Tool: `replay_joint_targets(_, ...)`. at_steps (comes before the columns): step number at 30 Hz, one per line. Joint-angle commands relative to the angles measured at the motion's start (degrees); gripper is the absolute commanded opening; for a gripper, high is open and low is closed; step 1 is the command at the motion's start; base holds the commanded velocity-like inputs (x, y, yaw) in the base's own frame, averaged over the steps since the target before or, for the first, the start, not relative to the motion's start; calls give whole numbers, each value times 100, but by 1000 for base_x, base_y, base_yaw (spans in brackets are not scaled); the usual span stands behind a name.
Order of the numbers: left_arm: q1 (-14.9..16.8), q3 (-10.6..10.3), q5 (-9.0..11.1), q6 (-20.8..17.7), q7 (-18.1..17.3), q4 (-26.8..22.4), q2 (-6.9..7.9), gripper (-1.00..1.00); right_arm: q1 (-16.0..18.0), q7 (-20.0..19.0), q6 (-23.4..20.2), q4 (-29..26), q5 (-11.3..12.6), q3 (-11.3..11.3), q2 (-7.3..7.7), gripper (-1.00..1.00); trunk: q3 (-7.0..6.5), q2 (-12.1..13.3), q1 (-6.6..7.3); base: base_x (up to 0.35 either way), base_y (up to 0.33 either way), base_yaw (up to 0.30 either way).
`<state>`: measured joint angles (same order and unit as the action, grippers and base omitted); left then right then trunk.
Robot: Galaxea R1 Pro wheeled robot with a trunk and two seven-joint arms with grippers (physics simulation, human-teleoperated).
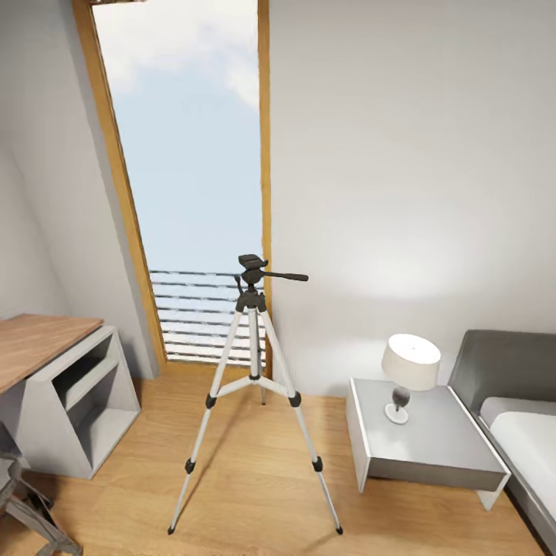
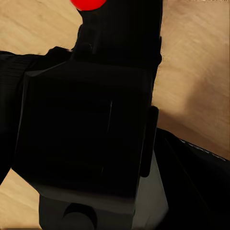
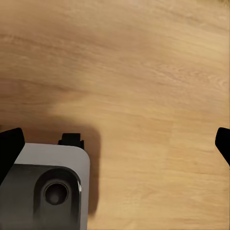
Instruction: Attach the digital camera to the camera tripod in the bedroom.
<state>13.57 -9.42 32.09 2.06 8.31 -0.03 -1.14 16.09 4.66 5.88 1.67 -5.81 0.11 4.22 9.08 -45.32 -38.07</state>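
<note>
Close against the left wrist camera sits the digital camera [image 2: 91, 120], a chunky black body with its red dot [image 2: 88, 4] at the frame's edge; it blocks the left tool's fingers, so whether that tool is clamped on it cannot be told, though the body lies right in the line of the fingers with wood plank floor [image 2: 201, 81] behind it; the right tool [image 3: 117, 143] stands wide, its two black fingertips [image 3: 9, 146] well apart over bare floor, with a grey and black part of the robot's base [image 3: 45, 187] beneath it; from the head view the camera tripod [image 1: 253, 386] stands upright on the floor in the middle of the bedroom, three silver-white legs spread, black head [image 1: 252, 266] bare on top and the pan handle [image 1: 287, 276] pointing right; behind it rises a tall wood-framed window [image 1: 189, 170] with a railing; at near left is a wooden worktop [image 1: 35, 344] with a grey shelf unit [image 1: 81, 401]; to the right a grey bedside table [image 1: 432, 448] carries a white-shaded lamp [image 1: 409, 371], and just beyond it lies the bed [image 1: 517, 425].
</note>
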Motion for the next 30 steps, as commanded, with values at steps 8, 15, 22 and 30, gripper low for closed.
replay_joint_targets(8,5,-44,43,14,13,3,-1,-100,8,26,36,18,-61,-2,6,100,8,-6,-1,0,0,210)
replay_joint_targets(15,5,-44,43,16,13,3,0,-100,8,26,14,17,-67,4,24,100,8,-6,-1,0,0,29)
replay_joint_targets(22,5,-43,43,19,13,3,0,-100,8,17,3,17,-76,6,24,100,8,-6,-1,0,0,4)
replay_joint_targets(30,5,-43,43,20,13,3,0,-100,8,10,-6,17,-82,14,13,100,8,-6,-1,0,0,0)
